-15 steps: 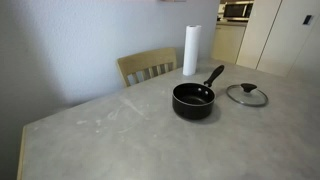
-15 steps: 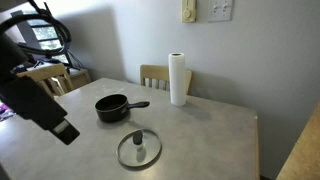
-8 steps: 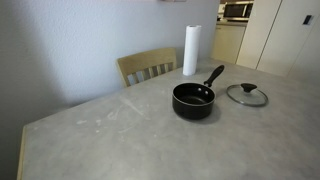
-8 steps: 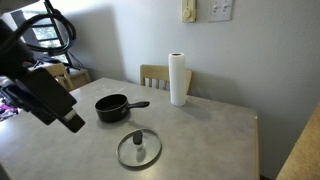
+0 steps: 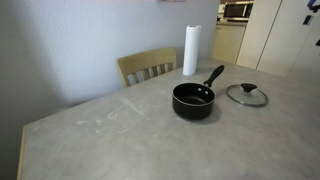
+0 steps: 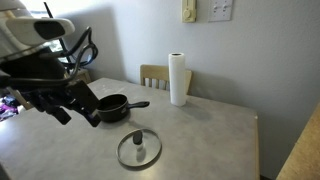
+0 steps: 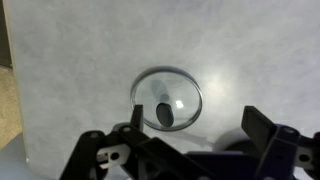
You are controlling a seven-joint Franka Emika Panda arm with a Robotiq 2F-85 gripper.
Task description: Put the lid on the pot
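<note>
Exterior views both show one pot (image 5: 193,100) and one lid (image 5: 246,95), lying apart.

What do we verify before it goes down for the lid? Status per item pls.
1. Gripper open and empty: ok, fingers stand wide apart in the wrist view.
2. Lid flat on the table, knob up, nothing on it: ok.
3. Gripper centred over the knob: cannot tell; the knob shows between the fingers, slightly off centre, height unclear.
4. Pot upright, mouth uncovered: ok.
5. Bare table between lid and pot: ok in both exterior views.
6. Pot handle clear of the carry path: cannot tell; it angles up on the side toward the lid.
</note>
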